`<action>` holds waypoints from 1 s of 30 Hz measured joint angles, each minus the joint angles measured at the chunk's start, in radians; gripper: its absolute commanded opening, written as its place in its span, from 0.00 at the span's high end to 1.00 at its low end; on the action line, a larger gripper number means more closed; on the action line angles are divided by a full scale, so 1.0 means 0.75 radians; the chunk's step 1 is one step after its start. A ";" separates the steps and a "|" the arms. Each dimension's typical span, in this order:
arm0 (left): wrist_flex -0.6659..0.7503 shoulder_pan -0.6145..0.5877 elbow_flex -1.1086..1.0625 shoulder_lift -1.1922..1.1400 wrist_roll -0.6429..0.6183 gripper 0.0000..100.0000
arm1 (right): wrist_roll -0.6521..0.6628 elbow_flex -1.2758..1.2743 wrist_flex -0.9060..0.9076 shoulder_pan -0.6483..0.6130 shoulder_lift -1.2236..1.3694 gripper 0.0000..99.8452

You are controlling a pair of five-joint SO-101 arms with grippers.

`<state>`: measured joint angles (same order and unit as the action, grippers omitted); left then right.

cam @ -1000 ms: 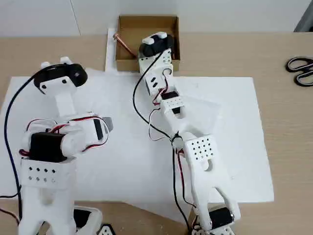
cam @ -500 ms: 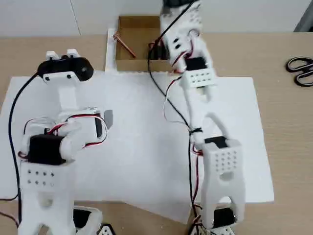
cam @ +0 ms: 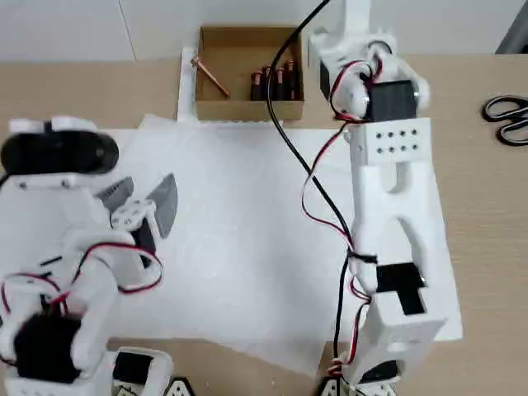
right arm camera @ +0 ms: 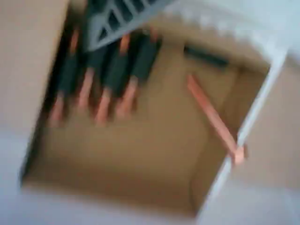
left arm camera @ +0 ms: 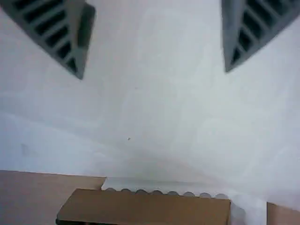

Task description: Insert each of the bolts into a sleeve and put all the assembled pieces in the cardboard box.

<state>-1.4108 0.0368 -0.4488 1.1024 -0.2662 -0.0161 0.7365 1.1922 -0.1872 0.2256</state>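
cardboard box (cam: 239, 108) holds sleeved copper bolts (cam: 275, 82); ribbed grey left fingers (left arm camera: 61, 33) splayed apart.

Legible text: none in any view.
Cardboard box (cam: 247, 110): walls plain, no print readable.
Left arm housing (cam: 58, 153): no marking readable.
Right arm housing (cam: 388, 140): no marking readable.
White sheet (cam: 247, 223) on the surface (cam: 483, 206): unmarked.
Scissors (cam: 503, 118): no marking readable.
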 measured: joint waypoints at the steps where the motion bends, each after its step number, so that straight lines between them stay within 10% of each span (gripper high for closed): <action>1: 0.000 0.000 -0.039 0.041 0.000 0.82 | 0.000 0.000 0.092 0.000 -0.023 0.79; 7: 0.020 0.000 -0.288 0.299 0.000 0.82 | 0.000 0.002 0.561 -0.002 -0.131 0.79; 17: 0.121 0.000 -0.714 0.855 0.000 0.82 | 0.000 -0.039 0.638 0.029 -0.446 0.79; 30: 0.129 0.000 -0.867 0.939 0.000 0.82 | 0.000 -1.105 0.595 0.035 -1.238 0.79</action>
<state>-1.3142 0.0368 -1.0994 1.8067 -0.2662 -0.0161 -0.0921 1.6387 -0.1611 -0.7027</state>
